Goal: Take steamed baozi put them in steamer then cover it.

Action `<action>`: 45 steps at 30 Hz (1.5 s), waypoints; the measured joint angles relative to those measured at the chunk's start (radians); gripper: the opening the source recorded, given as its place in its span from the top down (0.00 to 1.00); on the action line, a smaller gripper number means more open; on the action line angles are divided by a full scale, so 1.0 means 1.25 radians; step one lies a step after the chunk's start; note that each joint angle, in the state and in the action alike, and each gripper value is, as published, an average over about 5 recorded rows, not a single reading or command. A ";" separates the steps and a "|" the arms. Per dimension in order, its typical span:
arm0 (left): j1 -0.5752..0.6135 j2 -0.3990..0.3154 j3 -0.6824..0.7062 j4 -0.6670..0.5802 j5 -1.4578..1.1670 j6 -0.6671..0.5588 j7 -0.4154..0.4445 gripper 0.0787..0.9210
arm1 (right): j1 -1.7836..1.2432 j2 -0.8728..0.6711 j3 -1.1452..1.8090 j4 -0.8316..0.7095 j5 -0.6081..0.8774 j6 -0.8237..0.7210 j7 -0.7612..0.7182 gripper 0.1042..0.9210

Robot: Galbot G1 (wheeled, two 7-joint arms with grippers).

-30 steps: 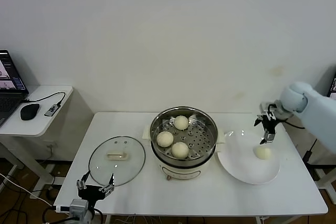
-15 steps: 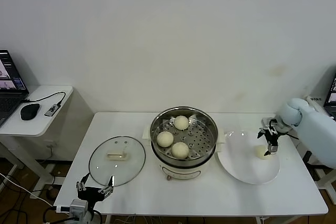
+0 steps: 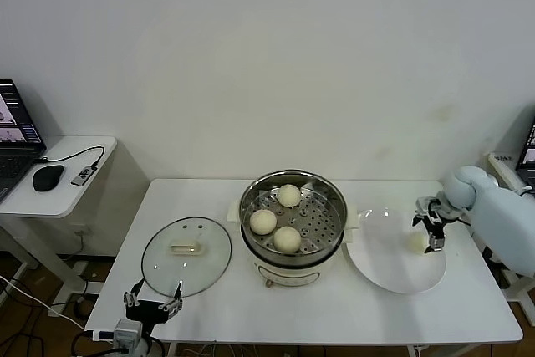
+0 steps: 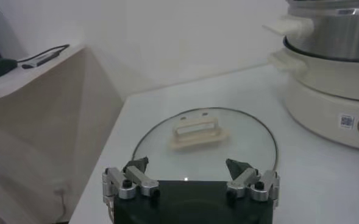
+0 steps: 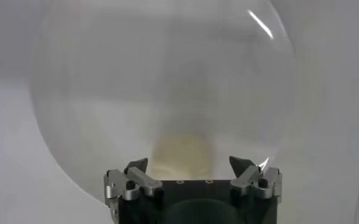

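I am holding my right gripper [image 3: 431,235] with jaws apart around the last baozi [image 3: 417,241] on the plate [image 3: 389,269]; my left gripper [image 3: 153,303] is idling, spread, near the cover [image 3: 185,250].

Overall light: you get even, bright, diffuse room light in the head view, and the pale wall reads flat.
Shadows: you see only soft, faint shadow under the round shiny steel steamer [image 3: 292,225] and the white table [image 3: 251,307].
Glare: you find small highlights on the steamer's steel rim, and a thin bright streak on the flat white plate [image 5: 167,79] in the right wrist view.
Reflections: the round clear glass cover [image 4: 206,143] carries a tiny glint near its front edge.
Blur: your right wrist view is soft and hazy; the small cream-white bun [image 5: 182,152] there is a smudged pale patch.
Focus: your left wrist view is sharper, softening toward the background.
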 measured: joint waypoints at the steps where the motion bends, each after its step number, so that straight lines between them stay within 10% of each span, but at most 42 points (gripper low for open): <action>1: 0.000 0.000 0.000 0.001 0.000 0.000 0.000 0.12 | -0.002 0.002 0.002 -0.003 -0.004 0.000 0.003 0.12; 18: -0.002 -0.004 -0.002 0.007 0.003 0.000 0.000 0.12 | -0.016 0.033 0.014 -0.038 -0.031 -0.004 0.031 0.12; 30: -0.004 -0.004 0.000 0.010 0.004 -0.001 0.000 0.12 | -0.017 0.029 0.015 -0.035 -0.020 -0.020 0.035 0.40; 45: -0.018 0.003 0.006 0.004 0.019 -0.002 0.000 0.12 | 0.115 -0.062 -0.107 0.118 0.130 -0.126 0.010 0.42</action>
